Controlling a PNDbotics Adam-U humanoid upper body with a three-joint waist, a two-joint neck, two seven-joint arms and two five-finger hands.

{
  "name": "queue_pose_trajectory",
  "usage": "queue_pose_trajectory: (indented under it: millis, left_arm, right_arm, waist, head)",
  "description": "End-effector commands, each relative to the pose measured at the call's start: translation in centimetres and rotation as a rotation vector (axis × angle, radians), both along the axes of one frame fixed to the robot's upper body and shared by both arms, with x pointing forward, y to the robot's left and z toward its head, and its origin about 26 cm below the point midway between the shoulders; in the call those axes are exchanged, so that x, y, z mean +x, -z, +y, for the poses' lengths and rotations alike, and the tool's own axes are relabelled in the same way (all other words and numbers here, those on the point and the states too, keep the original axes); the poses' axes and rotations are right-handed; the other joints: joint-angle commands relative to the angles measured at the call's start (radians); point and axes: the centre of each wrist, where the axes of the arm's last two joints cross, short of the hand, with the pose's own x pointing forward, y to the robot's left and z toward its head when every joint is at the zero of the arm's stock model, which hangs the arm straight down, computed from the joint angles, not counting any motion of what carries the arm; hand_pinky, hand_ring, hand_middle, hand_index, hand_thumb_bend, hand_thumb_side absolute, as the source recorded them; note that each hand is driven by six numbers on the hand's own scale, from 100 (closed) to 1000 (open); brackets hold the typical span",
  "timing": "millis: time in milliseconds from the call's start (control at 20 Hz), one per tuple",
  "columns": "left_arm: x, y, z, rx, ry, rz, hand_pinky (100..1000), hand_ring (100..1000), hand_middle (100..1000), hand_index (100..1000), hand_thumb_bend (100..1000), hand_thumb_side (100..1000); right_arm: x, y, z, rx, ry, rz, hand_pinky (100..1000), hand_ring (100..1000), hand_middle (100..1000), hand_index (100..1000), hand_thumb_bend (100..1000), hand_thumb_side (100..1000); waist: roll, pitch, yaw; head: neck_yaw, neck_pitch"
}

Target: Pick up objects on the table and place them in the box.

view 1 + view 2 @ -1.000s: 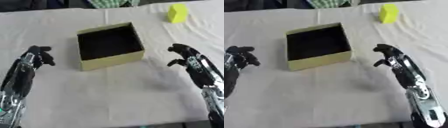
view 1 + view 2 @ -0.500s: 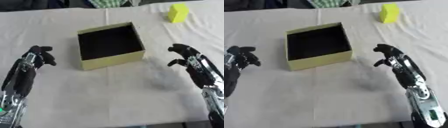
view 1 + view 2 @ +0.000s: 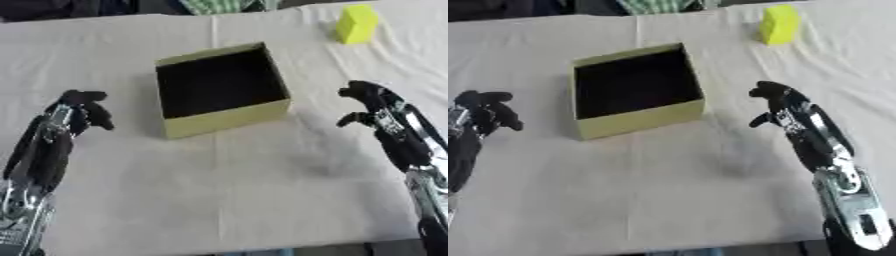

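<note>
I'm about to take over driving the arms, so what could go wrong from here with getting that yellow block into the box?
The yellow block sits far back near the table's edge, well beyond the right hand; a long reach could nudge it off. Its path to the box crosses the far right corner, so a low carry might push the box. The left hand holds nothing.

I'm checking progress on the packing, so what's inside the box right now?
The box looks empty: only its dark interior shows, with no object in it. The near wall hides a strip of the floor behind it. The yellow block sits on the table beyond the box, far right.
</note>
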Motion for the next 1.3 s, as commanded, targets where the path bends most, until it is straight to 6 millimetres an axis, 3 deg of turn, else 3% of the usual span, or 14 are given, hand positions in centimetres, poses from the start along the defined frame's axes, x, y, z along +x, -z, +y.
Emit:
queue_pose_trajectory:
  millis: [50, 200, 500, 900, 1100, 1200, 1300]
  left_arm:
    - [-0.3, -1.0, -0.2, 0.007, 0.031, -0.042, 676, 522, 506, 753, 115, 946]
    - [-0.4, -1.3, -0.3, 0.010, 0.058, -0.058, 677, 523, 507, 753, 115, 940]
    - [-0.7, -1.7, -0.7, 0.014, 0.139, -0.097, 677, 524, 507, 753, 109, 915]
    - [-0.7, -2.0, -1.4, 0.016, 0.242, -0.125, 677, 525, 509, 754, 106, 898]
    - [-0.6, -2.3, -1.9, 0.024, 0.307, -0.150, 677, 526, 509, 754, 101, 889]
    - [-0.5, -2.4, -2.1, 0.029, 0.335, -0.159, 677, 526, 509, 755, 100, 886]
    - [-0.5, -2.5, -2.2, 0.034, 0.358, -0.166, 677, 526, 509, 755, 100, 885]
  right_arm:
    - [0.3, -2.7, -1.4, -0.017, 0.015, -0.094, 572, 929, 755, 868, 100, 576]
    - [0.6, -5.6, -2.5, -0.015, 0.030, -0.196, 578, 920, 755, 868, 100, 512]
    - [0.7, -13.5, -4.3, 0.004, 0.050, -0.460, 598, 885, 756, 868, 100, 507]
    - [-1.8, -24.3, -5.3, 0.126, 0.094, -0.819, 640, 826, 753, 863, 100, 529]
    - [-3.0, -28.6, -6.4, 0.201, 0.152, -0.936, 650, 813, 753, 863, 100, 434]
    - [-3.1, -30.2, -7.3, 0.218, 0.194, -0.956, 651, 816, 757, 866, 100, 450]
    - [-2.7, -31.6, -8.4, 0.236, 0.246, -0.954, 647, 822, 758, 870, 100, 526]
  waist:
    - [-0.001, -0.020, 0.002]
    - [-0.002, -0.024, 0.003]
    - [-0.007, -0.039, 0.014]
    - [-0.016, -0.050, 0.053]
    - [-0.023, -0.051, 0.086]
    - [-0.027, -0.052, 0.100]
    - [-0.031, -0.051, 0.112]
  head:
    - [0.000, 0.003]
    - [-0.002, 0.003]
    - [-0.013, -0.003]
    - [-0.065, -0.009]
    - [-0.105, -0.012]
    - [-0.122, -0.014]
    - [-0.138, -0.017]
